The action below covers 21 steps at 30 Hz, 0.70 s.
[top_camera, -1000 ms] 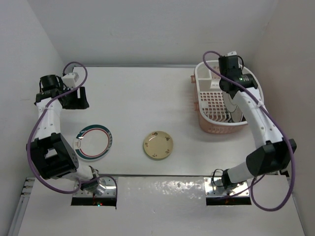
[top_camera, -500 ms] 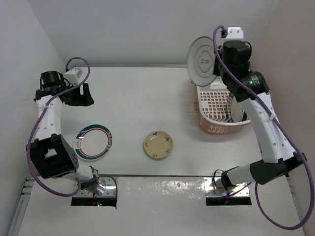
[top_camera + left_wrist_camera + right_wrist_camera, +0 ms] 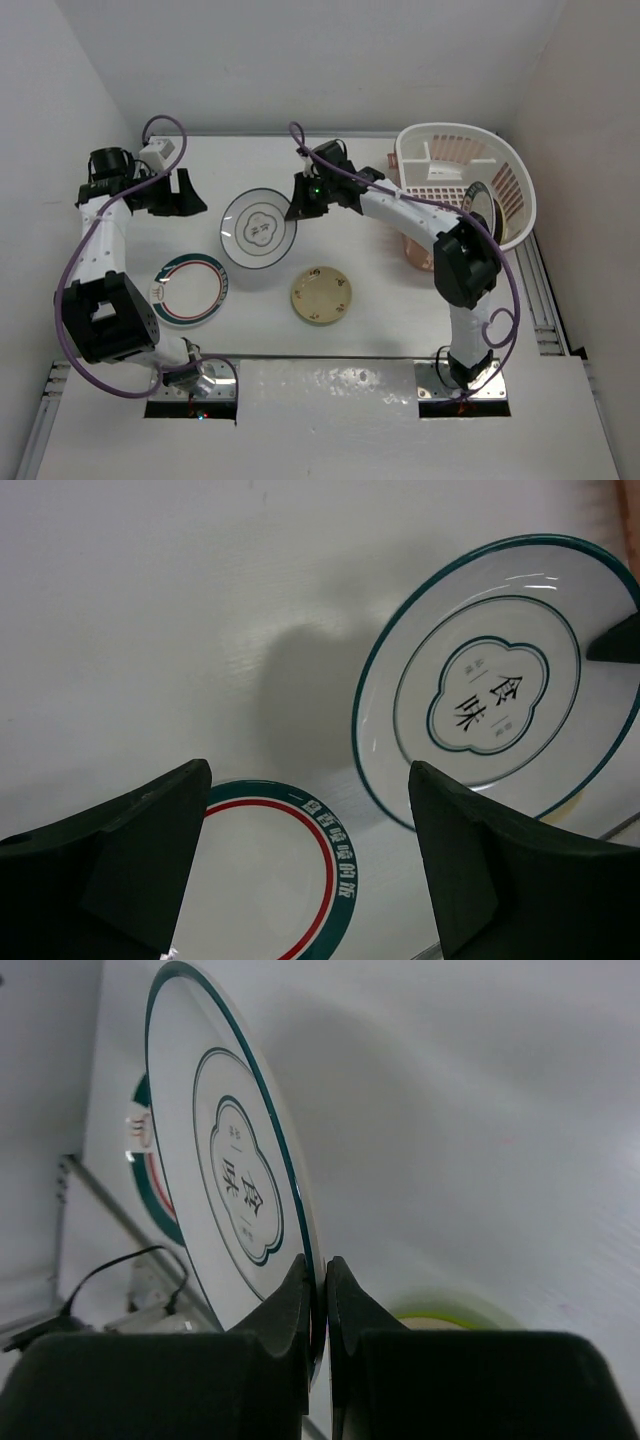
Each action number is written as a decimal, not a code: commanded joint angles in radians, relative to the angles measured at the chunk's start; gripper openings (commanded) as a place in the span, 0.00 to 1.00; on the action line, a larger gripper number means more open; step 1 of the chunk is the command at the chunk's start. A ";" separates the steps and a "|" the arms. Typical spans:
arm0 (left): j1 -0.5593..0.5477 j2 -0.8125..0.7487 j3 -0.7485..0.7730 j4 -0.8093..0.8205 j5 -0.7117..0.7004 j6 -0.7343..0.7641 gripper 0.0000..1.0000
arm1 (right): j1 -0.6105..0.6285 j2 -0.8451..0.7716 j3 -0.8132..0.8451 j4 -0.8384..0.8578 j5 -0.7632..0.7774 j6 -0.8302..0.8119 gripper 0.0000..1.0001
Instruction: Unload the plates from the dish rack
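The right pincer is clamped on the rim of the ringed plate, held above the surface, well apart from the rack. I'd bring its free rim to the left pincer, let that close on it, then let go with the right; the left pincer gapes open, moving in

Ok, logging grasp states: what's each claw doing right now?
Left claw: open, holding nothing.
Right claw: closed on the white plate with the dark rim ring.

ringed plate tilted, teal plate, tan plate flat, rack right
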 commanded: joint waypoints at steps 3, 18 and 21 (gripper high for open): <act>-0.042 -0.007 -0.071 0.037 0.036 -0.011 0.77 | -0.014 -0.009 -0.001 0.313 -0.232 0.158 0.00; -0.068 0.010 -0.089 0.072 0.127 -0.098 0.15 | -0.001 0.048 -0.044 0.439 -0.321 0.232 0.00; -0.067 0.012 -0.076 0.046 0.083 -0.089 0.00 | -0.003 0.050 -0.049 0.435 -0.323 0.228 0.00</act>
